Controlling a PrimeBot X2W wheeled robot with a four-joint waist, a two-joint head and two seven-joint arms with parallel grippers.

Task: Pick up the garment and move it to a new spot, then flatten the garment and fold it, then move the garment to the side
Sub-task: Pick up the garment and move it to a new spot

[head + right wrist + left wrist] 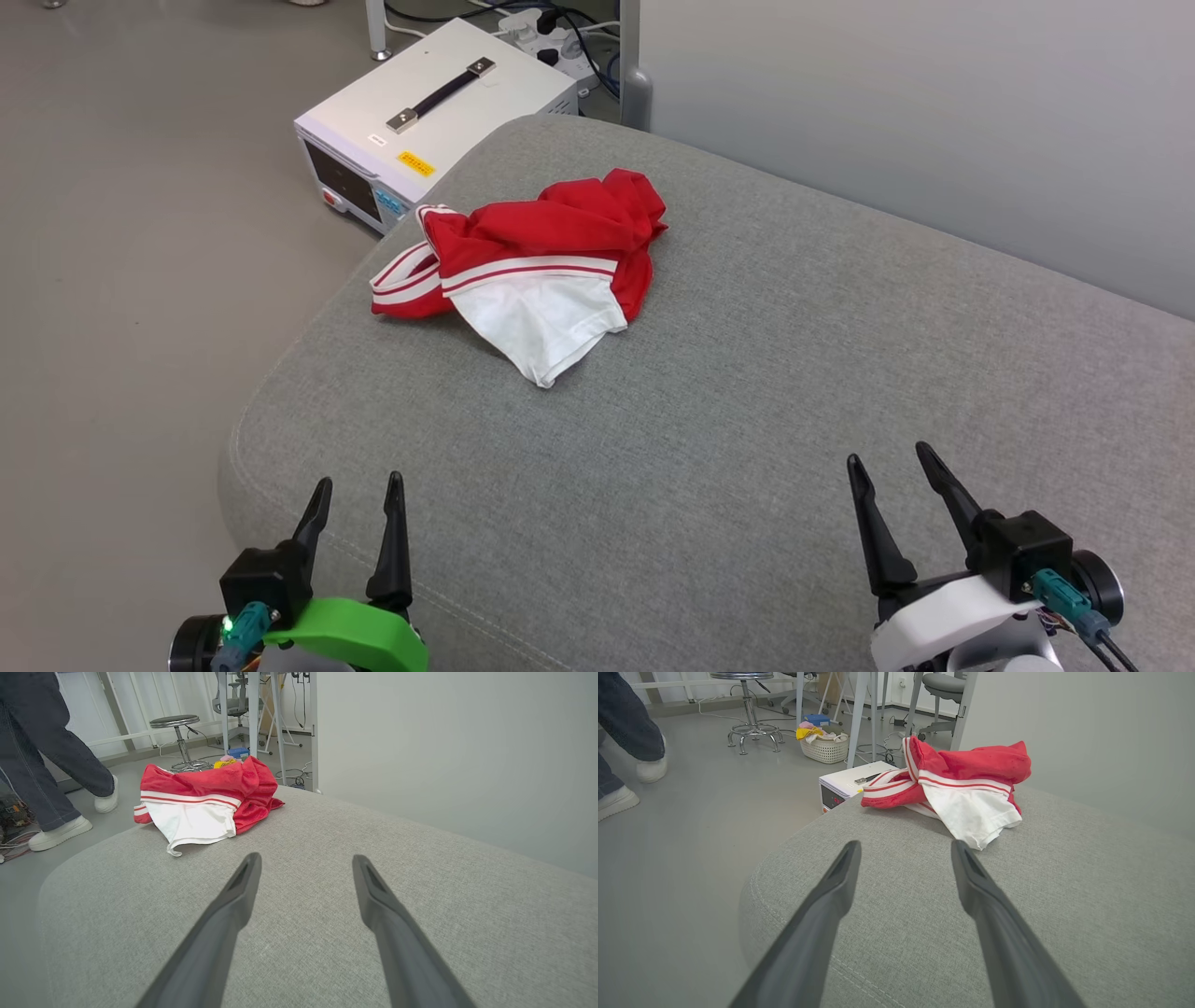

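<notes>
Two sets of jaws are in sight. How do they stand?

Both are spread wide with nothing between them. In the head view the left jaws sit at 7 o'clock and the right jaws at 5 o'clock, their dark fingers [393, 537] pointing up over the near part of the grey cushion [747, 420].

And the garment?

The garment [537, 266] lies crumpled on the cushion at about 11 o'clock, close to the far left rim and well apart from both jaws. Red cloth is bunched on top, and a white sleeve with red-white striped trim spills toward 6 o'clock.

Anything around it?

A white box [434, 121] with a black handle stands on the floor just past the cushion, also at 11 o'clock. In the left wrist view a person's legs [626, 742], in dark trousers and white shoes, are at 10 o'clock, and a basket [825, 749] of cloths is at 11.
</notes>
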